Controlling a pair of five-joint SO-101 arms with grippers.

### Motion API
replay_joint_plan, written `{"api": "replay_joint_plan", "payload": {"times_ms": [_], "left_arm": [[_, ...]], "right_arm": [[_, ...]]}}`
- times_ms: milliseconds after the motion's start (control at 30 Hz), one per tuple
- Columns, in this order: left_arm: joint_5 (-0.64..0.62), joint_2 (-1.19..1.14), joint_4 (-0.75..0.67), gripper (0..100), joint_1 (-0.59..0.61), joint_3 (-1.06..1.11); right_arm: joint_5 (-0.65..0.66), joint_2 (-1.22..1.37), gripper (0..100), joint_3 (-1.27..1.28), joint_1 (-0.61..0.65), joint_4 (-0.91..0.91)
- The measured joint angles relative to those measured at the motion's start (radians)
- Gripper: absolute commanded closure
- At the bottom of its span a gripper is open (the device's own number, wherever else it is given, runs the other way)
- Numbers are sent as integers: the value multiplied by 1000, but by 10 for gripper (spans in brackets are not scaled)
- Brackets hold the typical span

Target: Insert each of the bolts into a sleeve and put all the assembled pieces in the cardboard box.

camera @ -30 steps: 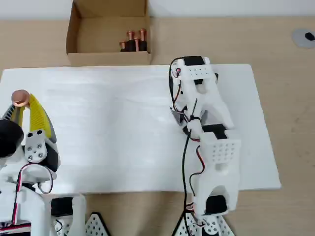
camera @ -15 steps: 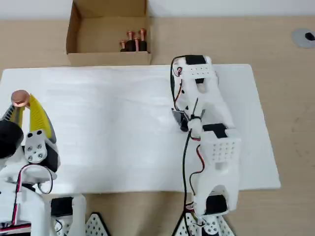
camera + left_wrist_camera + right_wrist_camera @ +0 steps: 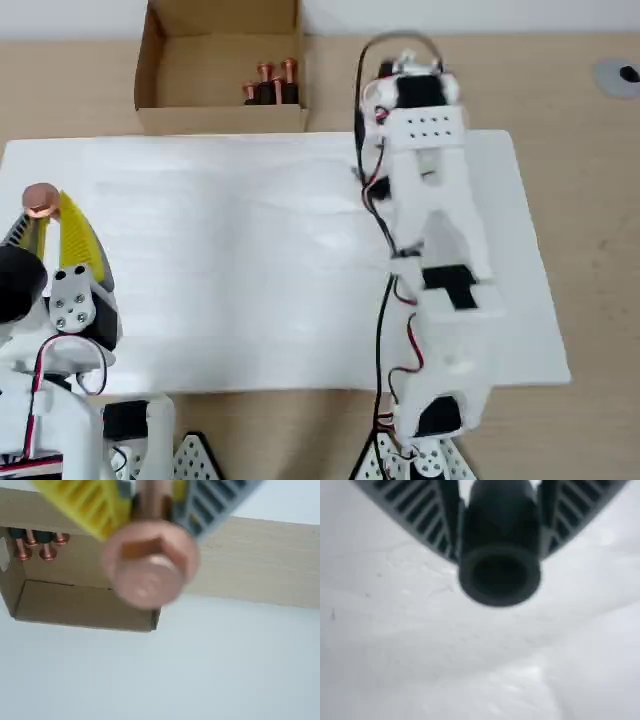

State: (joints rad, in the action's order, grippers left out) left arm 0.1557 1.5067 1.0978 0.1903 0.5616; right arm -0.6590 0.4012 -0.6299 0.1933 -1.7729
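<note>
Our right arm [image 3: 435, 190] has stretched outward, its right gripper [image 3: 497, 525] pinching a sleeve [image 3: 500, 575]. Our left gripper [image 3: 152, 507] clamps a bolt [image 3: 150, 565]. The cardboard box [image 3: 150, 70] holds assembled pieces [image 3: 272, 88].

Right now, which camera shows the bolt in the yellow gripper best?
The left wrist view. The bolt is close up there, head toward the camera, clamped in the left gripper. The high view shows its copper head, small, from above, at that gripper's tip.

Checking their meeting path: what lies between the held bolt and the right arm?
Bare white mat, nothing else, from the bolt to the right arm, as the high view shows.
</note>
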Motion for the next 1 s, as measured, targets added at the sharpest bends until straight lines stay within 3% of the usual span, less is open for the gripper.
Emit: {"api": "replay_joint_plan", "payload": {"times_ms": [200,433,667,800,1000], "left_arm": [[0,0,0,994,0,0],[-2,0,0,994,0,0],[-183,0,-112,994,0,0],[-226,0,-158,994,0,0],[-233,0,-166,994,2,0]], "right_arm": [[118,-264,989,-169,69,-2],[371,-615,989,-276,387,-2],[477,-778,989,-279,532,-2],[519,-879,989,-167,583,-3],[525,-1120,989,267,735,9]]}}
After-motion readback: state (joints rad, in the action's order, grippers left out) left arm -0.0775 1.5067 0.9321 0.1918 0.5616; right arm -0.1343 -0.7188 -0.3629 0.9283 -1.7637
